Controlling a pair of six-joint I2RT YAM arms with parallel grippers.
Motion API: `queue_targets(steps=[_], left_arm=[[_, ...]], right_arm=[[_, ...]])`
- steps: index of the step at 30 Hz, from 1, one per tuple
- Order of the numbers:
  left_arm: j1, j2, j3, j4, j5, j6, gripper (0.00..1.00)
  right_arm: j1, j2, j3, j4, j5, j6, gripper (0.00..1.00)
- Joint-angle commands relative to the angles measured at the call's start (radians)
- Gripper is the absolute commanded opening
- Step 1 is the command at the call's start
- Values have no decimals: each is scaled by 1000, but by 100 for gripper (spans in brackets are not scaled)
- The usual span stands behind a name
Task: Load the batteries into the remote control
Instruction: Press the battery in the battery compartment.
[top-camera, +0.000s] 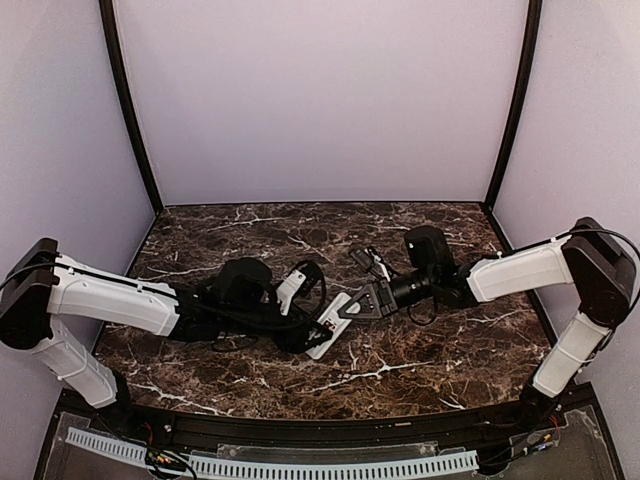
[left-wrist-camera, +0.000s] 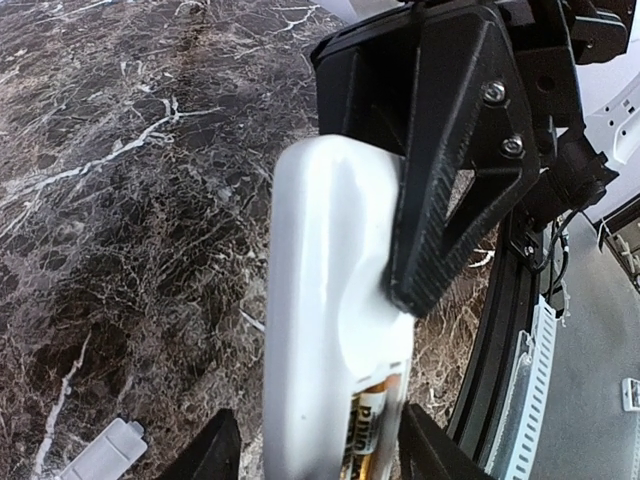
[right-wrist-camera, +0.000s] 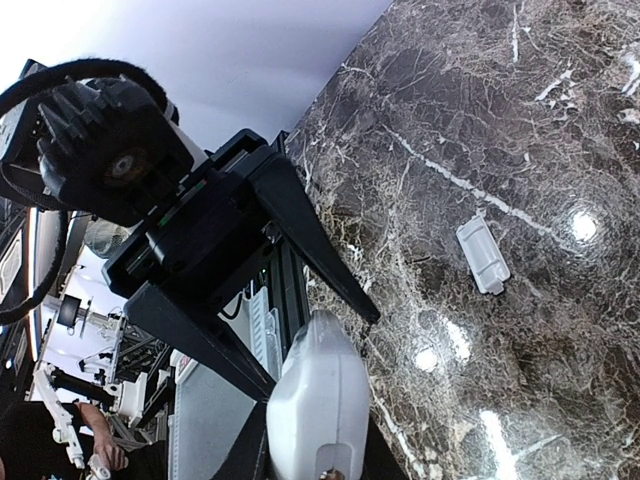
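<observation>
remote control (left-wrist-camera: 320, 330) holds battery (left-wrist-camera: 372, 432), label print illegible

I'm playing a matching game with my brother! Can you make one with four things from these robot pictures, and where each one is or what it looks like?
Things:
1. remote control
2. battery
3. cover piece
4. table

Descriptions:
A. dark brown with white veins
B. lying flat on the table, by itself
C. gripped by the left gripper and the right gripper
D. tucked inside the remote control's open back

Pairs: 1-C, 2-D, 3-B, 4-A
</observation>
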Motion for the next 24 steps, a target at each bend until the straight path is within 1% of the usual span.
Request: queue_targets(steps=[1,2,4,5,7,9,11,16,20,24], left_arm=[[8,16,21,-68,-30,7,52],[10,18,20,-73,-27,9,52],[14,18,17,-87,-25,21,56],[19,17,14,-101,-25,32,59],[32,14,12,-123,-22,44,64],[42,10,19,-155,-22,60,66],[44,2,22,-177,-36,76,67],[46,-23,20,-199,-69,107,71],[49,-12,30,-225,-91,124,73],[48,8,53,-257,-130,142,74]], right_arm=[[10,-40,19,36,-36,-10,0],[9,-41,16,36,-37,-9,0],[1,-46,8,37,-37,-9,0],[-7,-50,1,46,-39,-3,0],[-25,-56,-22,70,-46,13,0],[-43,-60,-40,80,-50,23,0],[-57,-60,-59,86,-44,34,0],[-74,-18,-75,22,15,22,0],[-74,40,-63,-32,58,16,0],[-75,98,-41,-69,74,14,0]])
